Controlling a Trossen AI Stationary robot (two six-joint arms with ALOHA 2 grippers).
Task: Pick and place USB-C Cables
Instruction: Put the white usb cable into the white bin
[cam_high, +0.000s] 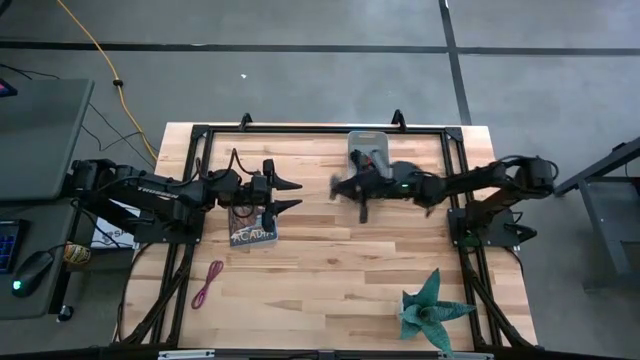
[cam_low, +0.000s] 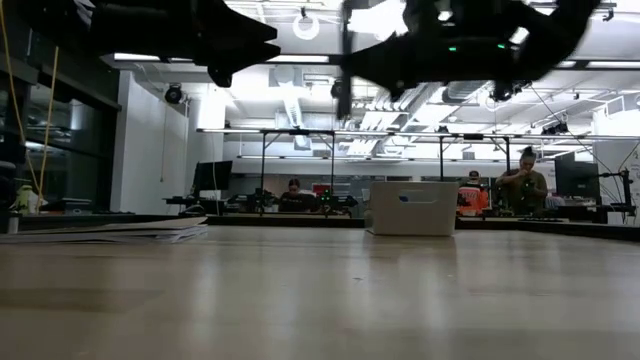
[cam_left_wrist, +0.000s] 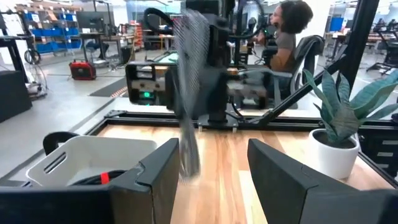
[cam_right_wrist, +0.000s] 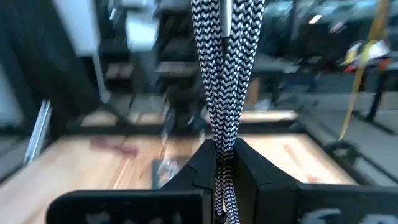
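Observation:
My right gripper (cam_high: 345, 188) (cam_right_wrist: 221, 167) is above the table's middle, just near of the grey bin (cam_high: 367, 150), and is shut on a black-and-white braided USB-C cable (cam_right_wrist: 221, 81). That cable shows blurred in the left wrist view (cam_left_wrist: 189, 93). The bin (cam_left_wrist: 87, 158) holds a red-and-black cable (cam_left_wrist: 104, 177). The maroon-pink cable (cam_high: 208, 283) lies flat on the table near the left front. My left gripper (cam_high: 290, 196) (cam_left_wrist: 208, 180) is open, hovering level beside a book (cam_high: 252, 232) and facing the right gripper. My right gripper pinches a bundle of the braided cable's strands (cam_right_wrist: 219, 146) between its two fingers. The fingers reach in level from the table's right side. The cable is lifted clear of the table, and its loose length (cam_left_wrist: 188, 152) hangs below the fingers.
A potted plant (cam_high: 430, 310) stands at the near right corner. The book lies under the left arm's wrist. A black frame (cam_high: 300, 130) runs along the table's far and side edges. Bare wood (cam_high: 330, 270) lies between the book, plant and near edge. People sit at desks beyond the table (cam_low: 525, 180).

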